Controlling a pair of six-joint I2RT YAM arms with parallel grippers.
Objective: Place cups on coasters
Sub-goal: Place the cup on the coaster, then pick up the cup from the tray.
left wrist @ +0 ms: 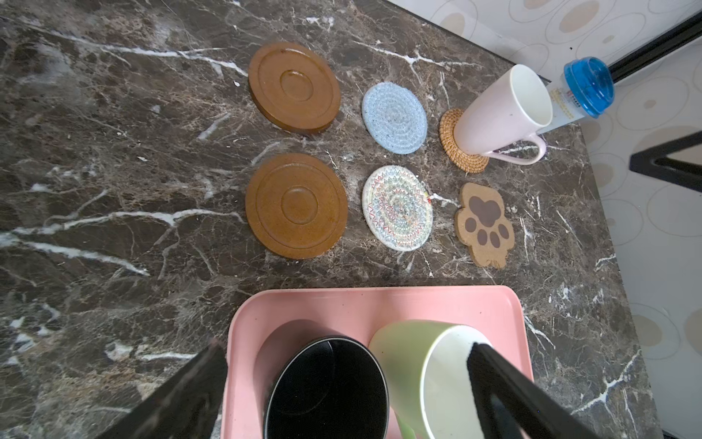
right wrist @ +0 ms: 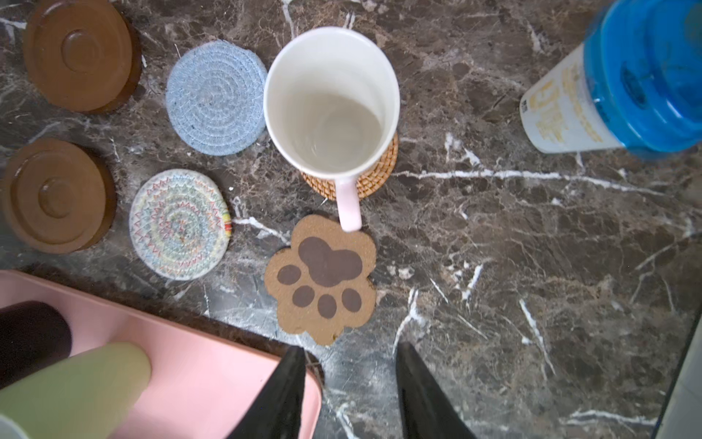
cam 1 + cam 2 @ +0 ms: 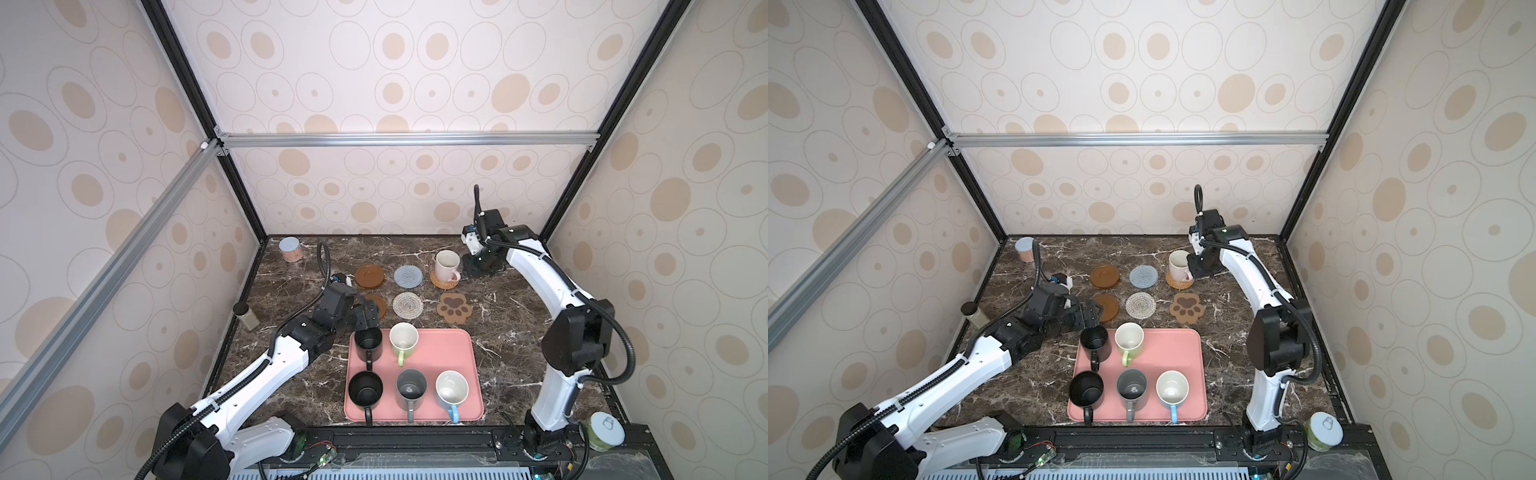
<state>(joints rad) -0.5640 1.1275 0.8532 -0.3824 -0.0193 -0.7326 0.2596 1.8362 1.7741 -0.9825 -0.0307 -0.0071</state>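
**Pink mug on the rattan coaster, five mugs on the tray**

My right gripper [image 2: 351, 347] is open. Its two black fingers stand apart with only bare desk [image 3: 511, 345] between them, and it holds nothing. It hangs near the far right corner of the desk, just beside the pink mug [image 3: 446, 264] and not touching it. This glossy mug with a white inside stands upright on the round rattan coaster [image 2: 380, 171]. Its handle points toward the paw coaster [image 3: 455, 307], a flat brown shape with darker pads.

My left gripper [image 1: 347, 353] is opened wide over the far left corner of the tray [image 3: 449, 353]. One finger is outside the black mug [image 3: 368, 340], the other over the mouth of the green mug [image 3: 404, 338].

The tray is smooth, pink and rectangular with rounded corners, and it lies at the front edge of the desk. In its front row stand the second black mug [image 3: 365, 390], the grey mug [image 3: 411, 388] and the blue mug [image 3: 451, 388], with handles toward the front edge.

Between the tray and the far edge lie two brown discs [image 1: 294, 87] [image 1: 296, 205] with raised rings, a blue-grey crochet round [image 3: 408, 277] and a whitish woven round [image 3: 407, 305] with coloured zigzag stitches. The desk is dark marble with white veins.
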